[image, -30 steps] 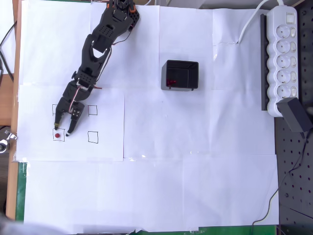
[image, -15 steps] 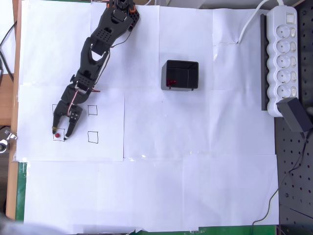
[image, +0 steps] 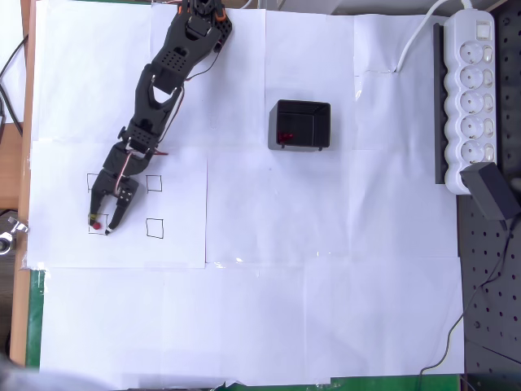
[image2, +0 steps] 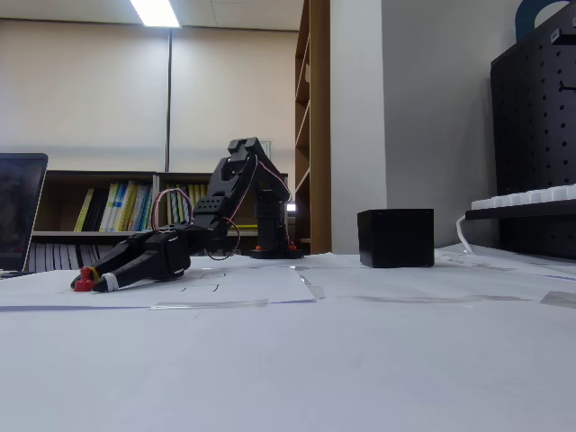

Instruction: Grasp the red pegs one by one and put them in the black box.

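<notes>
One red peg (image: 96,225) lies in the lower-left drawn square, and shows as a red dot (image2: 84,281) at the arm's tip in the fixed view. My black gripper (image: 101,226) is lowered to the paper, open, with a finger on each side of the peg. From the fixed view the gripper (image2: 95,283) rests almost flat on the sheet, and the peg touches its far fingertip. The black box (image: 299,125) stands near the table's middle, right of the arm, with red pieces (image: 283,136) in its left part. It appears as a black block (image2: 396,237) in the fixed view.
Two other drawn squares (image: 154,183) (image: 155,228) sit right of the gripper. A white power strip (image: 475,90) and a black adapter (image: 491,190) lie along the right edge. The table's left edge is close to the gripper. A laptop (image2: 20,220) stands at left.
The gripper slid down the picture along the paper until its fingers reached either side of the red peg, and the gap between them narrowed a little. The peg stayed where it was.
</notes>
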Motion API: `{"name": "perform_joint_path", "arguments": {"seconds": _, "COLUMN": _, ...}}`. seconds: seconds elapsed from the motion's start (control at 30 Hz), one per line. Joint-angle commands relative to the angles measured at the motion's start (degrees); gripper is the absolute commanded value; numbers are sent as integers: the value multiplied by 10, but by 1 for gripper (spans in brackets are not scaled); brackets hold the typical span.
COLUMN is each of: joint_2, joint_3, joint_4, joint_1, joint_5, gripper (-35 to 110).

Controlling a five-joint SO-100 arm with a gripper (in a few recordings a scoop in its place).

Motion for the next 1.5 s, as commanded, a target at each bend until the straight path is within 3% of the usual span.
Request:
{"name": "perform_joint_path", "arguments": {"seconds": 0.0, "joint_2": 9, "joint_3": 25, "joint_4": -4, "joint_1": 18, "joint_5": -3, "gripper": 2}}
{"name": "perform_joint_path", "arguments": {"seconds": 0.2, "joint_2": -11, "joint_3": 26, "joint_4": 35, "joint_1": 18, "joint_5": -4, "gripper": 0}}
{"name": "perform_joint_path", "arguments": {"seconds": 0.27, "joint_2": -52, "joint_3": 24, "joint_4": 124, "joint_1": 16, "joint_5": -4, "gripper": 0}}
{"name": "perform_joint_path", "arguments": {"seconds": 0.33, "joint_2": -133, "joint_3": 31, "joint_4": 304, "joint_1": 11, "joint_5": 11, "gripper": 0}}
{"name": "perform_joint_path", "arguments": {"seconds": 0.53, "joint_2": -349, "joint_3": 199, "joint_4": 1011, "joint_1": -46, "joint_5": 77, "gripper": 0}}
{"name": "perform_joint_path", "arguments": {"seconds": 0.67, "joint_2": -436, "joint_3": 312, "joint_4": 1348, "joint_1": -129, "joint_5": 89, "gripper": 0}}
{"name": "perform_joint_path", "arguments": {"seconds": 0.97, "joint_2": -617, "joint_3": 230, "joint_4": 1354, "joint_1": -473, "joint_5": -136, "gripper": 0}}
{"name": "perform_joint_path", "arguments": {"seconds": 1.13, "joint_2": -612, "joint_3": 223, "joint_4": 1267, "joint_1": -668, "joint_5": -270, "gripper": 0}}
{"name": "perform_joint_path", "arguments": {"seconds": 1.27, "joint_2": -576, "joint_3": 169, "joint_4": 1265, "joint_1": -746, "joint_5": -292, "gripper": 0}}
{"name": "perform_joint_path", "arguments": {"seconds": 1.47, "joint_2": -536, "joint_3": 63, "joint_4": 1229, "joint_1": -764, "joint_5": -301, "gripper": 0}}
